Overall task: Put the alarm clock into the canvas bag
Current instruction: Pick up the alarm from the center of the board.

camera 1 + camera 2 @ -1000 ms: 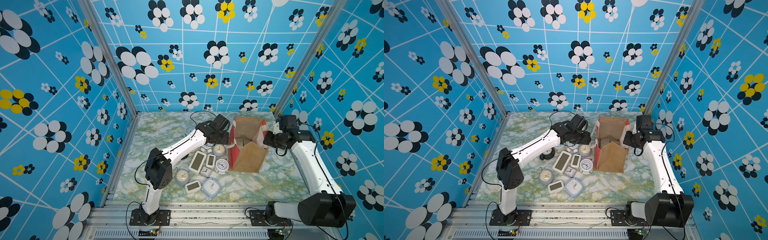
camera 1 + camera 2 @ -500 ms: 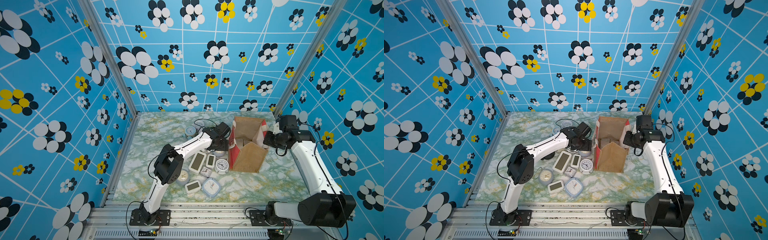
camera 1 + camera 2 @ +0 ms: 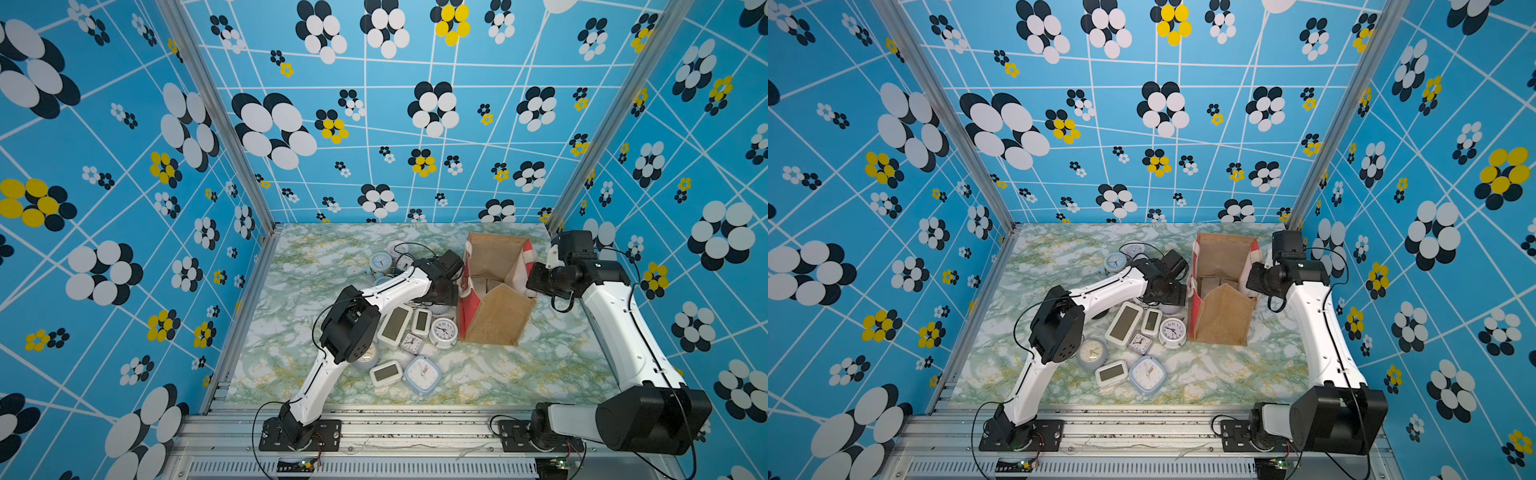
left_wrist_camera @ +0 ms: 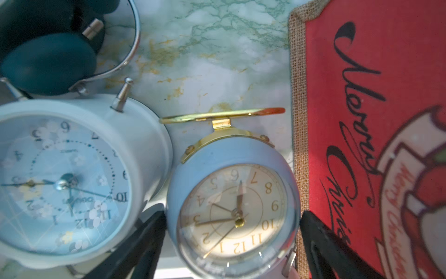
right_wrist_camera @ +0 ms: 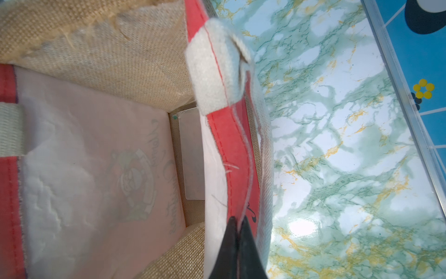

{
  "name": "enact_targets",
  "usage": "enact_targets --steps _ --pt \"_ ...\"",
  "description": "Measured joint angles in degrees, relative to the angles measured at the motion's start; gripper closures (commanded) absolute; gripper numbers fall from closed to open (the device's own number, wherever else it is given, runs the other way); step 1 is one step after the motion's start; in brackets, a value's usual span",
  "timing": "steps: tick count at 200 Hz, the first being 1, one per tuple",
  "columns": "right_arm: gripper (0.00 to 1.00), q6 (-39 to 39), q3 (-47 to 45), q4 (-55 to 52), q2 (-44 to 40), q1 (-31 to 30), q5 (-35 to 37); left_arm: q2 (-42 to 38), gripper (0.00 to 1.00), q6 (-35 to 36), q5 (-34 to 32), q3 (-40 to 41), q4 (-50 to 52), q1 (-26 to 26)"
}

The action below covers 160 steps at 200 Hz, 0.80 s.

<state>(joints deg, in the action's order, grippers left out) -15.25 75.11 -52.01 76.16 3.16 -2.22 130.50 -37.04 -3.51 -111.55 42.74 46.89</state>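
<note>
A pale blue round alarm clock (image 4: pixel 231 193) with a gold handle and a cream face lies on the marble table right beside the canvas bag's red printed side (image 4: pixel 386 120). My left gripper (image 4: pixel 231 217) is open, one black finger on each side of this clock. In both top views the left wrist (image 3: pixel 440 282) hides the clock. The canvas bag (image 3: pixel 494 320) (image 3: pixel 1223 320) stands upright with its mouth open. My right gripper (image 5: pixel 237 219) is shut on the bag's red rim (image 5: pixel 231 149) on its far right side (image 3: pixel 530 280).
A larger white clock with a pale blue face (image 4: pixel 67 181) touches the alarm clock, and a dark teal clock (image 4: pixel 48 62) lies behind it. Several more clocks (image 3: pixel 395 328) (image 3: pixel 423 374) (image 3: pixel 380 262) lie left of the bag. The blue patterned walls stand close on both sides.
My left arm has come down from beside the bag's mouth to the clocks at the bag's foot, and its jaws have spread wider. The right arm and the bag have not moved.
</note>
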Motion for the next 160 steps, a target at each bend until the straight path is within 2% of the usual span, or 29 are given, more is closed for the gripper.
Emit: enact_targets --steps 28,65,160 --pt "1.00 0.0 -0.1 0.0 0.0 0.0 0.0 1.9 0.03 0.5 -0.9 -2.5 1.0 0.0" --pt "0.99 0.0 -0.1 0.0 0.0 0.0 0.0 4.4 0.03 0.9 -1.3 -3.7 1.1 0.2" --pt "0.99 0.0 -0.2 0.1 0.0 0.0 0.0 4.5 0.26 2.0 -2.1 -3.1 0.9 0.4"
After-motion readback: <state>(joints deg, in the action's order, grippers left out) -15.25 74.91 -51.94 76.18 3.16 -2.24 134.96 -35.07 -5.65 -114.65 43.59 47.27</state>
